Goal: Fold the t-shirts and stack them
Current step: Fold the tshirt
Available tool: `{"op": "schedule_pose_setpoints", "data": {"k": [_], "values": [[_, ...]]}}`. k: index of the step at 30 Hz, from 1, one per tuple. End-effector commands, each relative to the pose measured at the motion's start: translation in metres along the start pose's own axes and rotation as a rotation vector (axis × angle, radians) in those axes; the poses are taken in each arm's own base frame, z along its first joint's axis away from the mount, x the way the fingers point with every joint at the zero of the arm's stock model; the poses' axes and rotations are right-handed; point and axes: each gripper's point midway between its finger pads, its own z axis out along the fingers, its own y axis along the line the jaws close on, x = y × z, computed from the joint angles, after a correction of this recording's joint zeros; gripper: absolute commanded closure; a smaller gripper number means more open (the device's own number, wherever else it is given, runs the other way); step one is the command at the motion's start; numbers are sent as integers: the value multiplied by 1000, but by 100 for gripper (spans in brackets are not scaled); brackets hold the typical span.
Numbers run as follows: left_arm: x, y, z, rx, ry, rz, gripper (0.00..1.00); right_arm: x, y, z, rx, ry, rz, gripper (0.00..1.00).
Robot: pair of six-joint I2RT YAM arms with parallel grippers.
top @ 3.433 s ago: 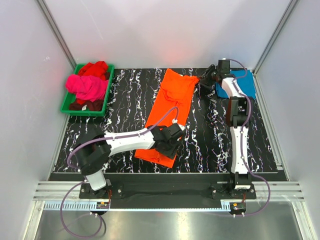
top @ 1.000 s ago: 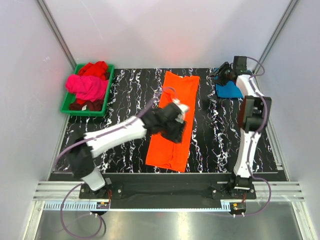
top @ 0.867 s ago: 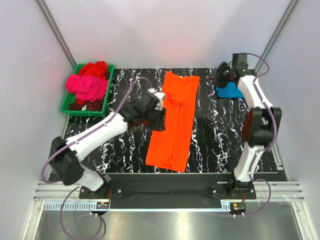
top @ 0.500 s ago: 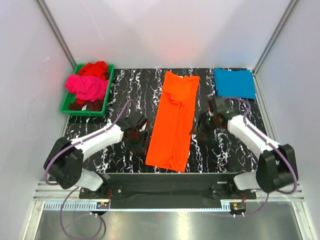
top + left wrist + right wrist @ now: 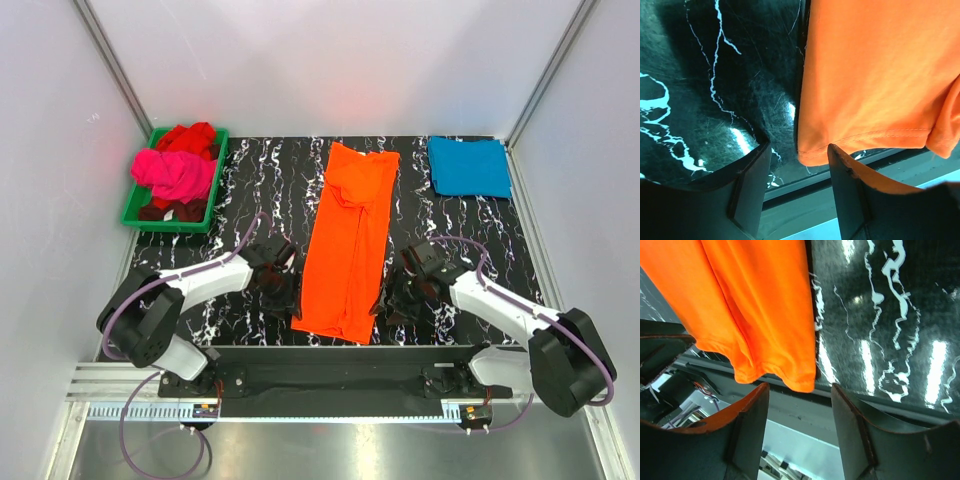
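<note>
The orange t-shirt (image 5: 350,240) lies folded lengthwise in a long strip down the middle of the table. My left gripper (image 5: 289,304) is open, low at its near left hem corner (image 5: 812,152). My right gripper (image 5: 383,305) is open, low at its near right hem corner (image 5: 800,382). Neither holds cloth. The teal-blue t-shirt (image 5: 469,166) lies folded flat at the far right. The magenta-pink t-shirt (image 5: 175,172) and red t-shirt (image 5: 190,137) are bunched in the green tray (image 5: 134,199) at the far left.
The black marbled mat (image 5: 440,240) covers the table. Its near edge and a metal rail (image 5: 340,355) run just below the orange hem. White walls enclose the sides and back.
The right arm has swung from the far half of the table to the near end of the orange t-shirt, with one arm now on each side. The teal-blue t-shirt now lies flat and uncovered.
</note>
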Motion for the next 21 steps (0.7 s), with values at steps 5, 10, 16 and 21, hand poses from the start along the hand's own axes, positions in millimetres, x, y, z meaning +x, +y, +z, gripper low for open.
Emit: {"op": "schedule_pose_setpoints", "data": {"k": [5,10,16,21], "values": [[2,-9,2,70,-9,-27,45,7,14,14,-119,1,12,41],[9,5,6,15,-4,-39,49,19,4,34,-106,30,8,43],[14,6,9,37,3,-30,73,30,6,39,-107,27,-10,43],[16,8,9,28,10,-22,97,32,-8,40,-32,11,4,59]]}}
